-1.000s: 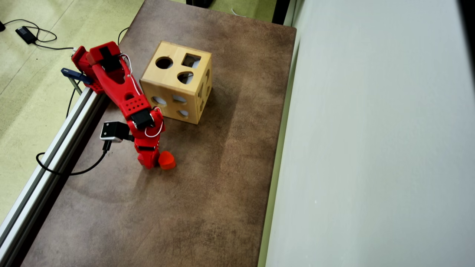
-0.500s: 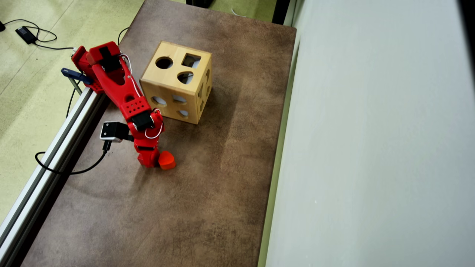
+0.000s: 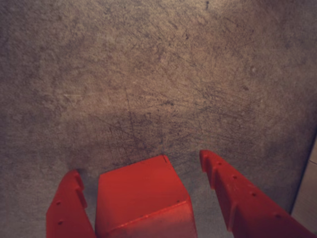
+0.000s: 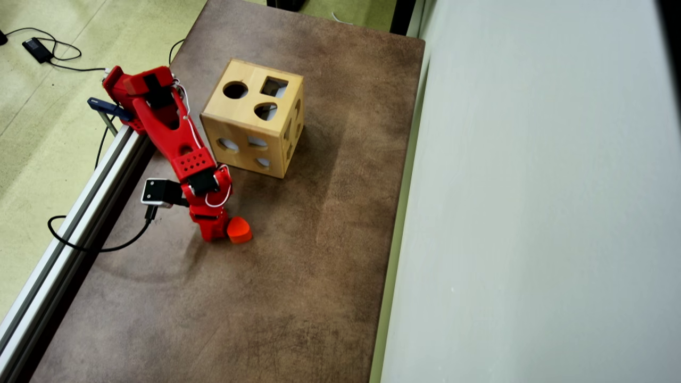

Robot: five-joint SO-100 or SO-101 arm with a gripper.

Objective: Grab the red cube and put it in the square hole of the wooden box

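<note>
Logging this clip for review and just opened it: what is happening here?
A red arm reaches down onto the brown table. In the wrist view its gripper is open, with the red cube sitting between the fingers; one finger looks close to the cube, the other stands apart. The overhead view shows an orange rounded block right beside the gripper. The wooden box stands further along the table, its square hole on top, nothing in it yet.

Cube (image 3: 143,201) between the pincer (image 3: 141,168) fingers; in the overhead view, wooden box (image 4: 254,118) beyond the arm.
</note>
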